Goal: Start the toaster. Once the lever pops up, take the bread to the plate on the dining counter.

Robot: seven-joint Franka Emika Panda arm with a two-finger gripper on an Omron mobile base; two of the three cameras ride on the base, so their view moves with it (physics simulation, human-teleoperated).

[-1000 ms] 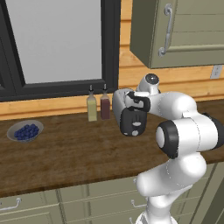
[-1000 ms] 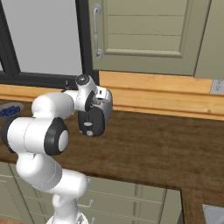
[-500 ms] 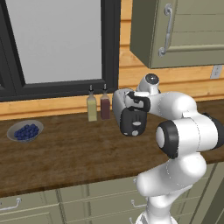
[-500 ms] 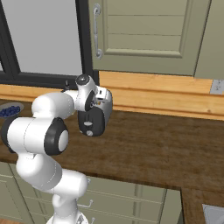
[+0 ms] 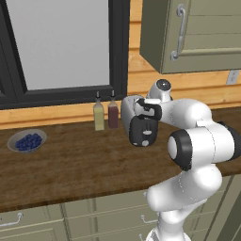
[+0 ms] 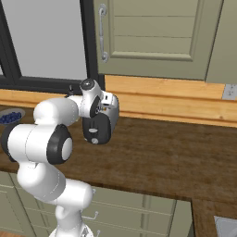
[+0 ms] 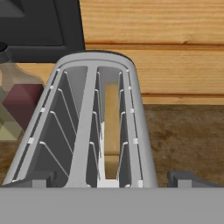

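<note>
Toaster (image 7: 83,127), two slots, one bread (image 7: 111,122) slice, two bottles (image 5: 106,111).

No readable text, labels or numbers anywhere.

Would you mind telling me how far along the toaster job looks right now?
Early. The bread already sits in one slot of the toaster. In hand: the open gripper hovers just above the toaster, touching nothing. Left: pressing the lever, waiting for it to pop up, then carrying the bread to the plate.
</note>
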